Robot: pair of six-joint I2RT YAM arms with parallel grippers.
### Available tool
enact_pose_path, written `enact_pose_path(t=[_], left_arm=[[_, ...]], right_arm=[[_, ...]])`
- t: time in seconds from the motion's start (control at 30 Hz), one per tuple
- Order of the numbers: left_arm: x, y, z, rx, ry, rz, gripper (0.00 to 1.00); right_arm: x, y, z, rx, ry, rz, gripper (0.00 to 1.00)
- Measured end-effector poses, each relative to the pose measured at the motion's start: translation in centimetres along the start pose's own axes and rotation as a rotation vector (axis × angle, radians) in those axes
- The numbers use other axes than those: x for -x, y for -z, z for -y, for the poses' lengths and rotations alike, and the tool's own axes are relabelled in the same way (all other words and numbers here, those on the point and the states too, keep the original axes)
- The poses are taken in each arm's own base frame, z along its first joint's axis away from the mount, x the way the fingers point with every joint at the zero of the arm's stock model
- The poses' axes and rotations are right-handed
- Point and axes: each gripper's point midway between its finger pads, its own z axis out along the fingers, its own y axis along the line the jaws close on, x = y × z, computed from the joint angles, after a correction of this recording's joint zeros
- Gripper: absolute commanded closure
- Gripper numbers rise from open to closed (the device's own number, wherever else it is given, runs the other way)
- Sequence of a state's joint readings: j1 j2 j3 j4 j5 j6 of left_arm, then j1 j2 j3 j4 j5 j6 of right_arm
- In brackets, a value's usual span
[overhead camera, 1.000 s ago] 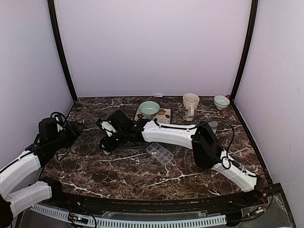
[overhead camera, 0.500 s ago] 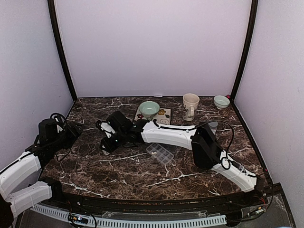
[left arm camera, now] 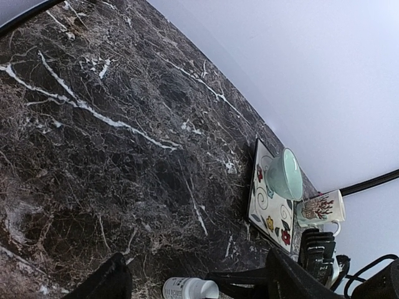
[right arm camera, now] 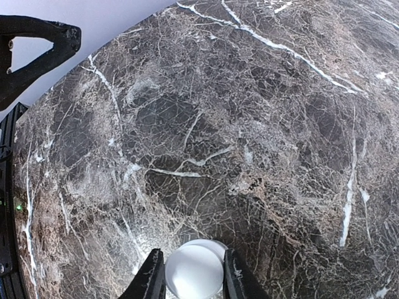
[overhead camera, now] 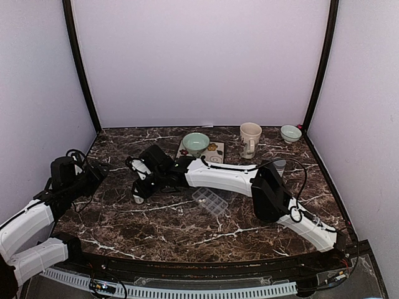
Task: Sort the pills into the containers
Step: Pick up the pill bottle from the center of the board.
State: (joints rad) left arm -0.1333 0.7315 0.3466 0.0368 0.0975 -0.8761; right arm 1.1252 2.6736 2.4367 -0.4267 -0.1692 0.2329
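Observation:
A tiny white bottle (right arm camera: 194, 271) stands upright on the marble, and my right gripper (right arm camera: 194, 278) is shut on its cap, one finger pressed to each side. From above, this bottle (overhead camera: 137, 199) sits left of centre under the right gripper (overhead camera: 143, 188). The clear pill box with its containers (overhead camera: 211, 201) lies open to the right of it, mid-table. My left gripper (left arm camera: 198, 278) stands open at the table's left, apart from the bottle (left arm camera: 190, 288) in front of it. A few pale pills show in the pill box.
At the back stand a green bowl (overhead camera: 196, 142) on a flowered mat (overhead camera: 215, 151), a cream mug (overhead camera: 250, 138) and a small bowl (overhead camera: 290, 132). The right arm (overhead camera: 230, 176) stretches across the middle, over the pill box's far side.
My right gripper's fingers have closed in onto the white bottle's cap. The left arm has stayed where it was.

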Motion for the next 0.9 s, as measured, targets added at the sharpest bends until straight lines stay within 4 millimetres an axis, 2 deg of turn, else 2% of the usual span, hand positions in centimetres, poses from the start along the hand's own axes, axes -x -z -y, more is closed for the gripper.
enact_pose_path(t=[0.1,0.37,0.57,0.77,0.9], left_arm=[[0.0,0.0,-0.1,0.0,0.0,0.001,0.23],[0.2,0.4,0.3,-0.018,-0.002,0.012,0.23],[-0.9,0.0,0.1,-0.037,0.001,-0.031,0.22],[-2.6,-0.4,0.6,-0.121,0.01,-0.086,0.19],[-3.3,-0.2,2.0,-0.228,0.005,-0.109,0.15]], right_arm=[[0.0,0.0,0.0,-0.002,0.0,0.001,0.81],[0.0,-0.1,0.2,-0.007,0.001,0.008,0.93],[-0.4,0.7,0.3,-0.019,-0.002,-0.002,0.99],[-1.6,3.6,0.9,-0.022,-0.06,-0.03,1.0],[-0.7,7.1,1.7,-0.01,-0.122,0.011,1.0]])
